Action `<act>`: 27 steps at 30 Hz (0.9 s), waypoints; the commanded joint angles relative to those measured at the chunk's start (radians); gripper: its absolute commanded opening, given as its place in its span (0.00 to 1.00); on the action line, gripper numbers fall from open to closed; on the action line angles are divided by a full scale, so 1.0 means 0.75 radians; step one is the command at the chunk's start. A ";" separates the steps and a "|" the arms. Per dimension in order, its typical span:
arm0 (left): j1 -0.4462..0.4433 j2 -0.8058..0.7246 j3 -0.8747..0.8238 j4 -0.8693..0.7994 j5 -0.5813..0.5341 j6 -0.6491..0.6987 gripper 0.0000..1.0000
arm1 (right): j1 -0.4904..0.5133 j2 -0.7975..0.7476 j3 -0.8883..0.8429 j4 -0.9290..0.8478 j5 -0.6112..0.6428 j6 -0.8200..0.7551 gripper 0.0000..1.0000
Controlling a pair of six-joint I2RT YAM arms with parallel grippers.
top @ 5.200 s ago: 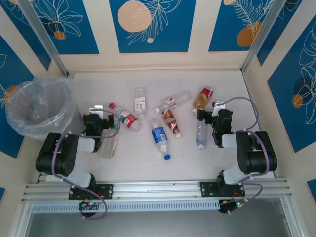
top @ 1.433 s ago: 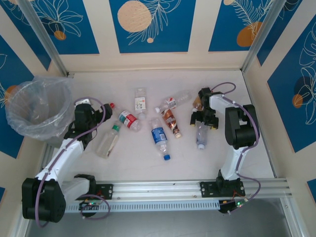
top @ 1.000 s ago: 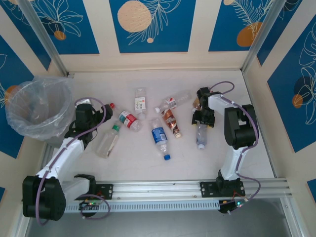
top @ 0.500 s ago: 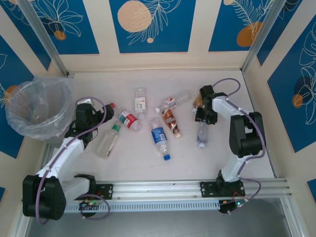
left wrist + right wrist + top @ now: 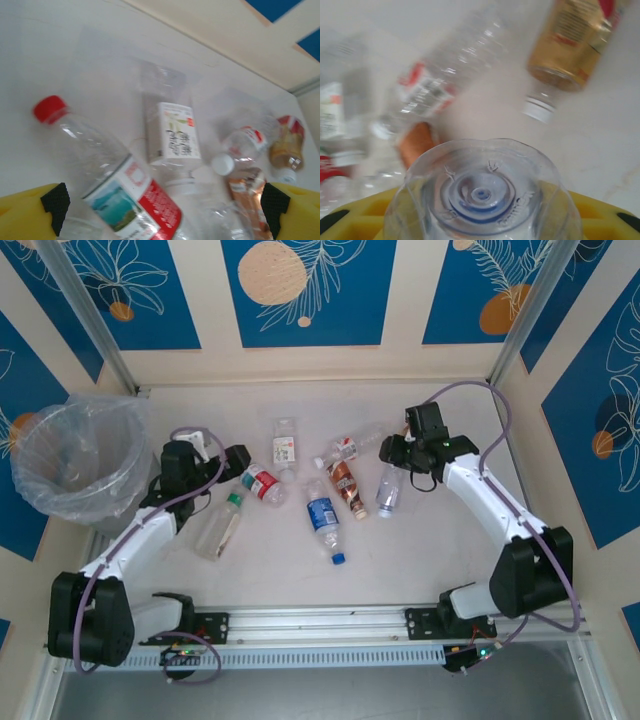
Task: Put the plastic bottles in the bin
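Right gripper (image 5: 393, 458): is clamping the base end of a clear bottle (image 5: 482, 195) between its yellow fingers; whether the bottle is off the table (image 5: 300, 570) cannot be told.
Left gripper (image 5: 165, 205): is holding its jaws wide, with the red-capped bottle (image 5: 117, 175) lying on the table below the fingertips.
Bin (image 5: 60, 495): is standing at the table's left edge, near the left gripper.
Other bottles (image 5: 322, 515): are lying mid-table.

Left arm (image 5: 140, 535) extends forward from its base, elbow low. The left claw (image 5: 236, 457) points right, its fingers spread wide apart. Right arm (image 5: 490, 505) stretches forward and leftward, the right claw (image 5: 393, 453) clamped on the base end of a clear bottle (image 5: 386, 492).
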 commanded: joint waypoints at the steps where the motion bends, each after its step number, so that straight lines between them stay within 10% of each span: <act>1: -0.071 0.011 0.040 0.094 0.147 0.030 0.99 | 0.056 -0.069 -0.004 0.187 -0.105 0.161 0.49; 27: -0.499 0.327 0.396 0.081 0.652 0.348 0.99 | 0.378 -0.019 -0.063 0.699 -0.135 0.460 0.50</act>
